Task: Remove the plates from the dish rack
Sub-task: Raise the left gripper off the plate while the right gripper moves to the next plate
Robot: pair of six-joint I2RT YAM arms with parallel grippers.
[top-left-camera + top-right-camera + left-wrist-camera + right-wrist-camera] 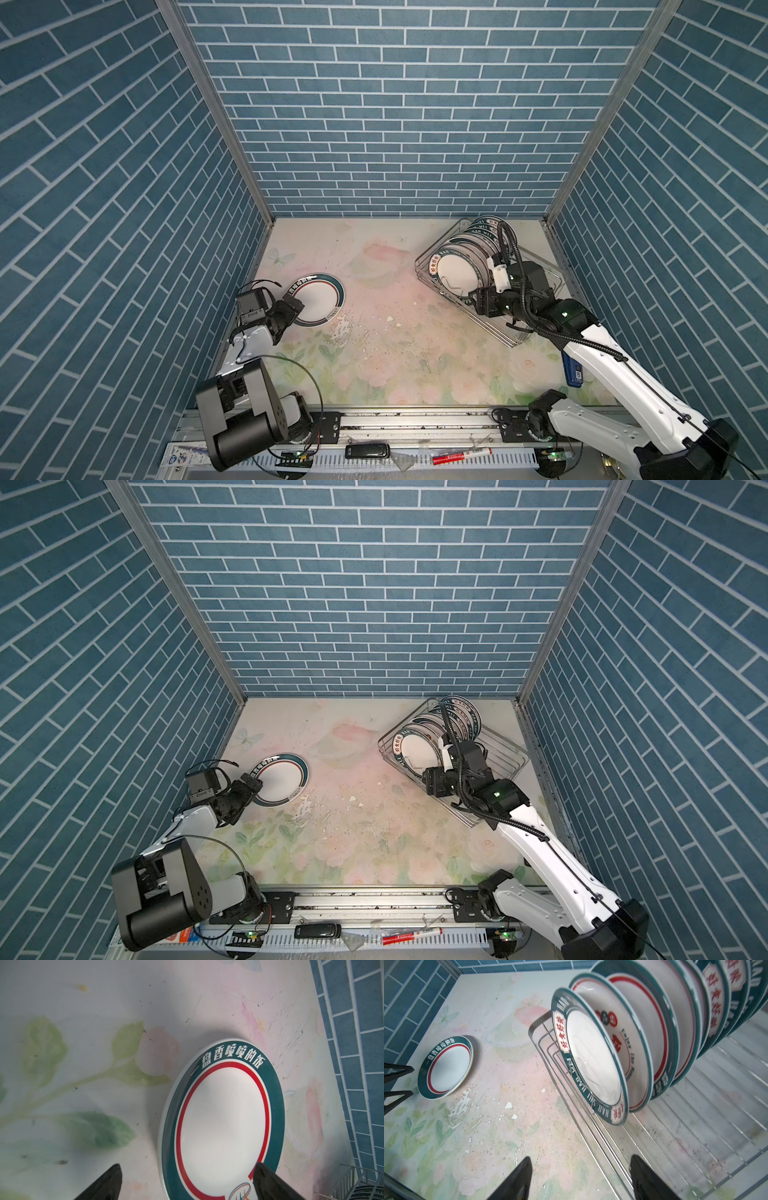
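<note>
White shells, black joints; the left gripper (187,1166) and right gripper (580,1158) are black, with a ribbed cable (524,307) along the right arm (623,382).

The dish rack (539,1022) holds standing plates (593,1059); one plate (446,1066) lies apart.

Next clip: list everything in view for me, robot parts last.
Plate on table: one, white with dark green rim and red ring, flat on the left.
Plates in rack: roughly seven, white with dark green rims, upright in a row.
Dish rack: one, silver wire, table's far right.
Table: one, pale floral.
Walls: three, blue brick, around the table.
Left gripper: one, black, open at the lone plate's edge.
Right gripper: one, black, open over the rack's rim.
</note>
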